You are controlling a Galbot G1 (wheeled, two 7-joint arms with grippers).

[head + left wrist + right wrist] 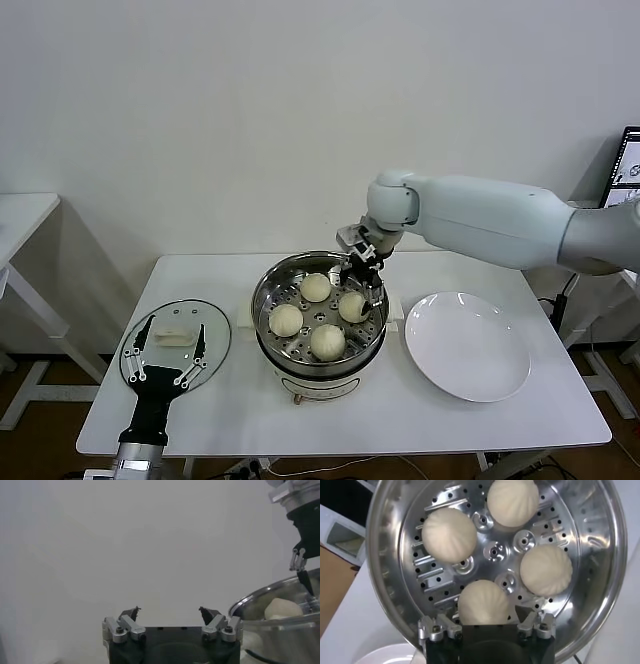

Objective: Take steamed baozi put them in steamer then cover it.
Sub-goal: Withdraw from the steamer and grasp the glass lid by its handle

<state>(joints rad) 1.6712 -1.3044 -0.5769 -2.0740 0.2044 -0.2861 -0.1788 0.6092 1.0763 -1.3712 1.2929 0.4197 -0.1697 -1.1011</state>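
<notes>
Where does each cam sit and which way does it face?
Head view: on the head, looking forward and down at the table; right arm reaches over the steamer, left gripper by the glass lid.
Left wrist view: behind its open fingers, facing the wall; steamer rim at the edge.
Right wrist view: above the steamer, looking down on four baozi; own right gripper open.
Shared: all three show steamer and baozi.

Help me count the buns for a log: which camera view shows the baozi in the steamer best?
The right wrist view: it looks straight down into the steamer and shows all four baozi apart on the perforated floor. The head view also shows four, smaller. The left wrist view catches only part of one past the rim.
</notes>
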